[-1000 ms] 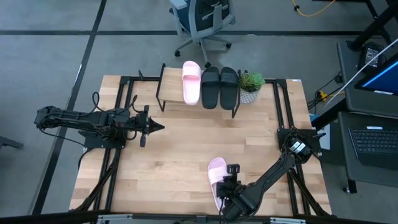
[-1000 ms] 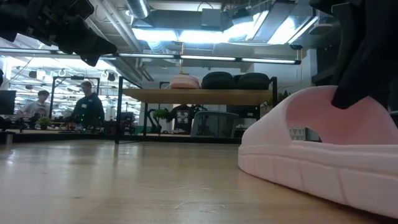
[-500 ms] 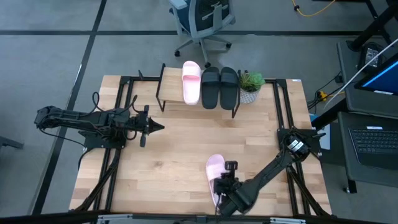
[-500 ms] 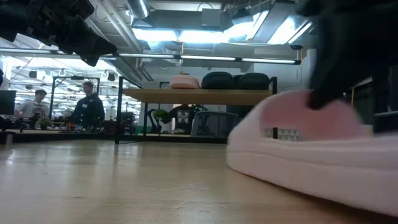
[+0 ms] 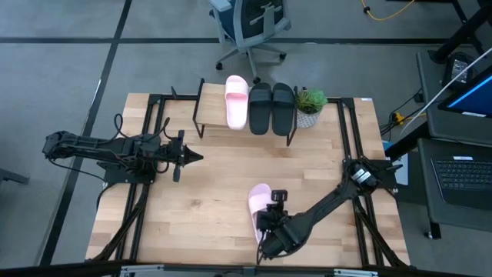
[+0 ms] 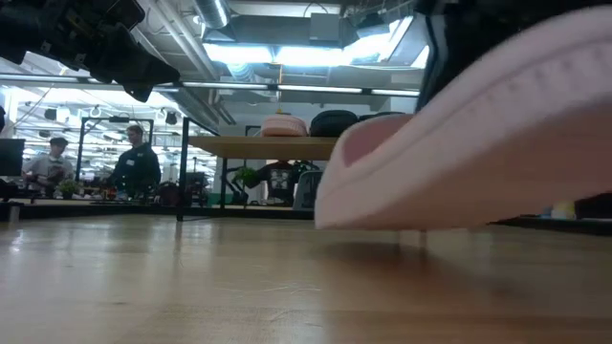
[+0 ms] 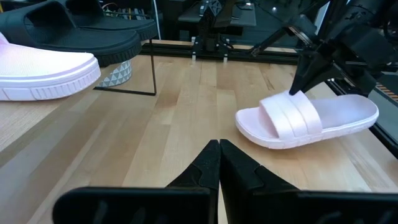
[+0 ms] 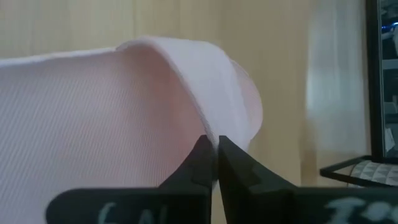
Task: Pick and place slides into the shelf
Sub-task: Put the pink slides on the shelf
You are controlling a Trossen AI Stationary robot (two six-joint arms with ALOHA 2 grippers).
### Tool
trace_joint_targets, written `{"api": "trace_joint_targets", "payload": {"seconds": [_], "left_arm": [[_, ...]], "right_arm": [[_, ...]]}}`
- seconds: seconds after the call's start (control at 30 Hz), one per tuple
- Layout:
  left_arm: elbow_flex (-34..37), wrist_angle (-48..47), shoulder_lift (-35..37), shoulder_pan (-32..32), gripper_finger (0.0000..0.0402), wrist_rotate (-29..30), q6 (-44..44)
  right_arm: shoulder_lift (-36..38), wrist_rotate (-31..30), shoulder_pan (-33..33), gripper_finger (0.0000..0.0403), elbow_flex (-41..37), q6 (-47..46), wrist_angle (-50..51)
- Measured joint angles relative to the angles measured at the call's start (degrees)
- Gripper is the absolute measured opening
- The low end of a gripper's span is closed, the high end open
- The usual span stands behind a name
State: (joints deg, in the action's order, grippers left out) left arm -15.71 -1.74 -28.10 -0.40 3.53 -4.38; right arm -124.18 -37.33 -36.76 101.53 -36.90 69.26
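My right gripper (image 5: 270, 218) is shut on a light pink slide (image 5: 258, 205), near the table's front edge and a little right of centre; the left wrist view shows this slide (image 7: 308, 118) too. The shelf (image 6: 287, 147) stands at the table's far edge. On its top lie another pink slide (image 5: 236, 101) and two black slides (image 5: 260, 108) (image 5: 283, 106), each resting on its sole. My left gripper (image 5: 198, 158) waits shut at the table's left, above the wood, touching nothing. My right gripper pinches the edge of the pink slide's wide strap (image 8: 217, 127) between its two fingers. The fingers slant down at it from the table's near right side. The slide is lifted off the table and tilted, its sole (image 6: 478, 143) showing from below in the low view.
A small potted plant (image 5: 310, 104) stands just right of the shelf. An office chair (image 5: 250, 27) is beyond the far edge. People (image 6: 134, 164) are in the room behind. Bare wood (image 5: 223, 177) lies between the held slide and the shelf.
My right gripper has gone up and toward the table's left and far side, still shut on the pink slide. The slide, which lay on its sole, has come off the table and now hangs tilted.
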Motion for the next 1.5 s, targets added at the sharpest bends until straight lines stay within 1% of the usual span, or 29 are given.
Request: {"api": "trace_joint_targets", "payload": {"seconds": [0.33,0.4,0.6,0.7,0.8,0.97,1.07,1.2,1.37,1.5], "left_arm": [[-0.01,0.02,0.00,0.00,0.0003,0.00,0.03],[0.01,0.02,0.00,0.00,0.0003,0.00,1.51],[0.00,0.02,-0.02,0.00,0.0007,0.00,6.21],[-0.01,0.02,-0.02,0.00,0.0027,0.00,6.47],[-0.01,0.02,-0.02,0.00,0.0056,0.00,6.79],[0.01,0.63,-0.02,0.00,0.0102,0.02,13.14],[-0.01,1.81,-0.02,-0.02,0.0117,0.04,17.17],[-0.01,2.65,-0.01,-0.02,0.0123,0.69,18.10],[-1.90,0.00,-0.04,-1.34,0.0124,5.07,19.90],[-4.99,-4.88,-1.54,-4.37,0.0124,11.44,21.51]], "right_arm": [[0.09,-1.09,1.95,0.0011,5.05,4.03,0.35],[0.09,-2.07,2.03,0.0011,5.87,4.31,0.37],[0.11,-2.16,2.68,0.0011,7.30,4.45,0.74],[0.13,-2.09,3.38,0.0011,7.62,4.36,1.59],[0.15,-2.10,4.28,0.0011,8.21,4.43,1.70],[0.20,-2.07,6.74,0.0010,9.76,4.58,2.26],[0.20,-2.10,8.56,0.0010,10.42,5.62,2.19],[0.20,-2.08,11.23,0.0010,10.56,5.73,2.20],[0.20,-2.14,14.49,0.0010,10.56,6.23,1.99],[0.20,-3.45,16.50,0.0010,10.56,8.73,0.47]]}}
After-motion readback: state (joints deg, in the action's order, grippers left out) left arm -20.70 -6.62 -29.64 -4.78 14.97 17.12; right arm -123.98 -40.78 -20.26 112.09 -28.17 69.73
